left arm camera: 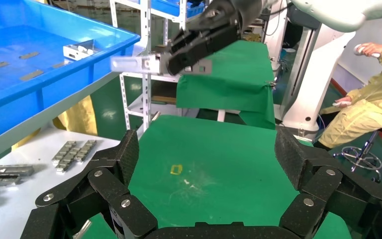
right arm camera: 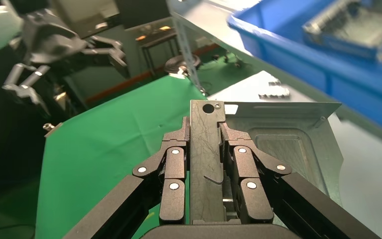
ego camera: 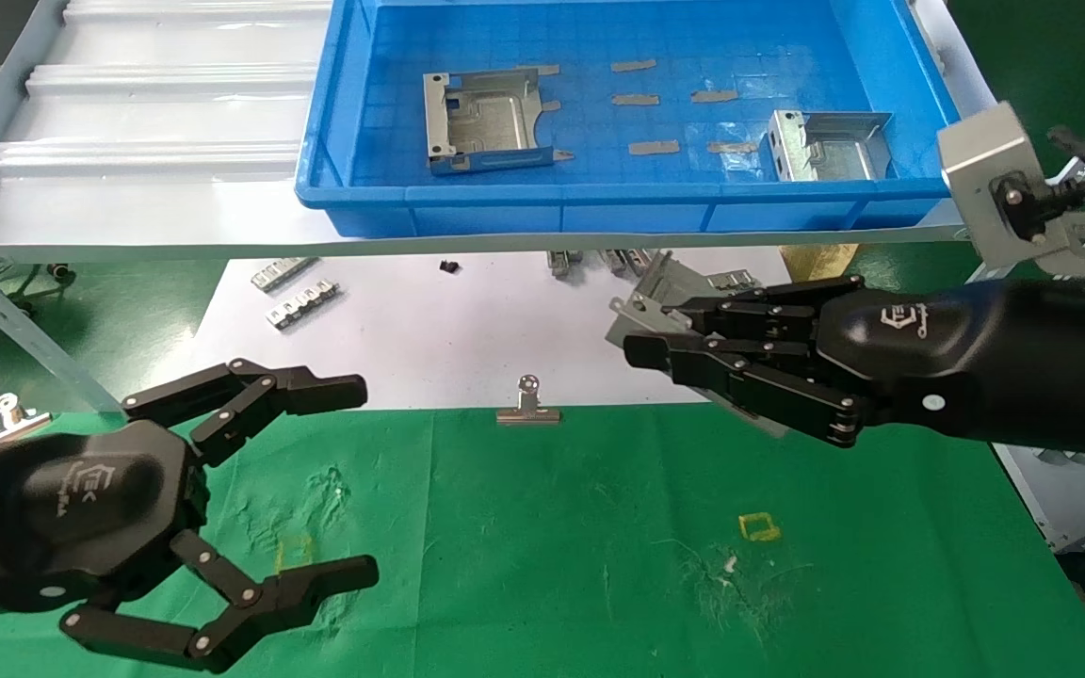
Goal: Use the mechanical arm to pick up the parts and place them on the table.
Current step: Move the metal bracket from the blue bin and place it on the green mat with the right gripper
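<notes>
The right gripper (ego camera: 641, 341) has its jaws clamped tight on the folded wall of 1 silver bracket (right arm camera: 283, 144), holding it in the air above the white paper sheet (ego camera: 429, 330) near the far right of the green table (ego camera: 599, 565). 2 more brackets (ego camera: 486, 121) lie in the blue bin (ego camera: 599, 202) on the grey shelf (ego camera: 128, 141) beyond. A silver binder clip (ego camera: 528, 407) sits at the paper's near edge. The left gripper (ego camera: 354, 480) hangs over the near left corner, jaws wide open and empty.
</notes>
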You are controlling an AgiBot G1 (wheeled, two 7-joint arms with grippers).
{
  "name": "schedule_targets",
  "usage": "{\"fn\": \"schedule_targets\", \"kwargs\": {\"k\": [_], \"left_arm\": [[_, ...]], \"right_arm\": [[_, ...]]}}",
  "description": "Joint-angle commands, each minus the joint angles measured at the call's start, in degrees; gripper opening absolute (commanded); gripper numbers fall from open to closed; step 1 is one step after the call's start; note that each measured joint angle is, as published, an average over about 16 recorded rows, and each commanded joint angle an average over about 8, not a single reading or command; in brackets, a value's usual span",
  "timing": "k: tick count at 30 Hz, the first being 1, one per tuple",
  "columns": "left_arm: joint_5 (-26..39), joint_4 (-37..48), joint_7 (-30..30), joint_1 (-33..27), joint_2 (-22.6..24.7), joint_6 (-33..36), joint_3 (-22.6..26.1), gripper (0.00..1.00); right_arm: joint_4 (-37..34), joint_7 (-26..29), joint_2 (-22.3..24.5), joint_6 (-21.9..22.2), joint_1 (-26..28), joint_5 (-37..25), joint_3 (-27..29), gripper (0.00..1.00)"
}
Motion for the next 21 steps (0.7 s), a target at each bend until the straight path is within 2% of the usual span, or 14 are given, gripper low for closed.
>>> {"fn": "schedule_targets", "kwargs": {"k": [1,11,21], "left_arm": [[0.0,0.0,0.0,0.0,0.0,0.0,0.0,1.00],[0.0,0.0,0.0,0.0,0.0,0.0,0.0,1.00],[0.0,0.0,0.0,0.0,0.0,0.0,0.0,1.00]], "right_arm": [[2.4,0.5,2.0,2.2,-3.2,1.0,0.5,0.00],[5.3,0.7,6.6,14.1,-16.8,0.7,-0.5,0.00],[5.7,0.0,7.2,25.3,-28.0,-0.7,-2.7,0.00]]}}
